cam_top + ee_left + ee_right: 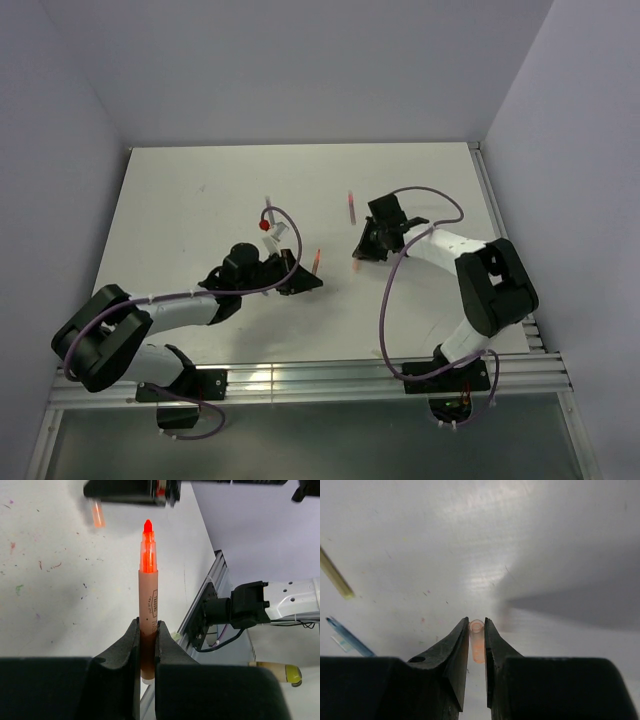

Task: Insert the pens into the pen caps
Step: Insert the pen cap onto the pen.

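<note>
Aligning step, above the table's point(200, 200) middle; clenching the orange pen point(148, 595) in left gripper point(147, 630), tip bare; pinching the orange cap point(477, 647) in right gripper point(476, 630); next, likely: lining tip with cap mouth, pushing home.

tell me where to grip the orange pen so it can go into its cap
Probably the back part of the barrel of the orange pen, pinched from its two sides, as the left gripper holds it now. The barrel is straight and round there, and the bright tip end sticks out free to meet the orange cap in the right gripper.
</note>
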